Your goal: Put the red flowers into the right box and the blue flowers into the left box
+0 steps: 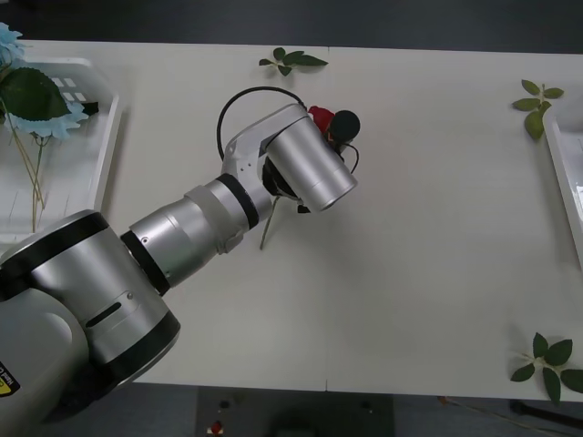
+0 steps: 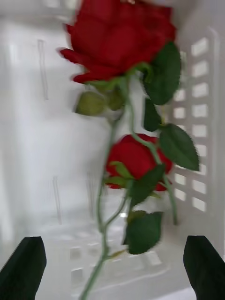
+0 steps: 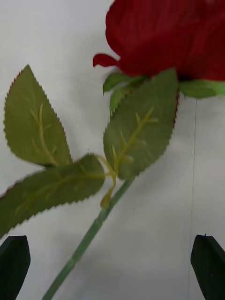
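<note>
Near the table's middle, the left gripper (image 3: 112, 267) hangs over a rose (image 3: 168, 37), jaws apart.

Its black fingers (image 3: 14, 262) stand wide at either side of the rose's green stem, touching neither it nor its leaves; the rose lies on the white table (image 1: 428, 237), its bloom peeping out red beside the left arm's wrist in the front view. Over at the right box (image 2: 197, 117), the right gripper (image 2: 112, 267) also has its jaws apart, and two roses (image 2: 119, 42) lie below it inside the white slotted walls, one bloom farther along than the other. Blue flowers (image 1: 41, 105) rest in the left box (image 1: 105, 137) at the table's far left corner. Loose leaf sprigs (image 1: 290, 60) lie scattered on the table.
</note>
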Controlling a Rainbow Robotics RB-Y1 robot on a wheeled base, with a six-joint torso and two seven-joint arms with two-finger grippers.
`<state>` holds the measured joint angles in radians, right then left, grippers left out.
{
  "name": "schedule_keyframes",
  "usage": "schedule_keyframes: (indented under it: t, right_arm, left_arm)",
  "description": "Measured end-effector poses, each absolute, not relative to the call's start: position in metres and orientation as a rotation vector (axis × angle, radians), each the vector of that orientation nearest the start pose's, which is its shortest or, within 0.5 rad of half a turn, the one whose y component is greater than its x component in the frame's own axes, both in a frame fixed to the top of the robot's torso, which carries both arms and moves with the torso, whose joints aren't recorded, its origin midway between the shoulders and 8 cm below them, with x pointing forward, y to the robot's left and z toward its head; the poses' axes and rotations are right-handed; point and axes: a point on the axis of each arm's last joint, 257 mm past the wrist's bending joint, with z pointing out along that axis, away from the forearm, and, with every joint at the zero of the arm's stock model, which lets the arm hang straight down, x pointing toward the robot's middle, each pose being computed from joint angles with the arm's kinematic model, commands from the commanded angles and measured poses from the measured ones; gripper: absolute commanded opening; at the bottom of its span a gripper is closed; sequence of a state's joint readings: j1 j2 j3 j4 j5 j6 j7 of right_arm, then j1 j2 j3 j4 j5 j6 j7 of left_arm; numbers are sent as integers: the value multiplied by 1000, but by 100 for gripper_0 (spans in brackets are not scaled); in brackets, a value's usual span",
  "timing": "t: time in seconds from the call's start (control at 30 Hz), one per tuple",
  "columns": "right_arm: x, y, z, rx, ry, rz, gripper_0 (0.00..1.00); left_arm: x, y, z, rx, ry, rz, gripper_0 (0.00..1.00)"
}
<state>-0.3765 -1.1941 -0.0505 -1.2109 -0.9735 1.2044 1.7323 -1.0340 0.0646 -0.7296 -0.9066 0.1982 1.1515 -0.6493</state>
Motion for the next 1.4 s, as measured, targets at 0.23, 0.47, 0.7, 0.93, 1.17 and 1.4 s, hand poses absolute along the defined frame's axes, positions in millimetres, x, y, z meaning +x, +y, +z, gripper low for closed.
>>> schedule_keyframes:
  t: [0.23,0.47,0.7,0.93,1.17,1.4]
  right_arm:
    - [476,-521,-125,-173,2560,-146,86]
    - [468,-455,-82,-412,2497,-54,86]
    - [466,-422,-85,-505,2482,15,86]
    - [466,-394,-95,-593,2463,41,86]
    - [479,-336,-88,-672,2325,152,86]
    - [488,-271,-98,-747,2196,265,86]
  left_arm:
    - [614,12,-278,11,2389,21,100]
    - [620,21,-287,6,2379,18,100]
    - [618,20,-290,40,2375,43,0]
    - [618,20,-291,43,2375,45,0]
    - [618,20,-291,43,2375,45,0]
    - [618,20,-290,43,2374,44,0]
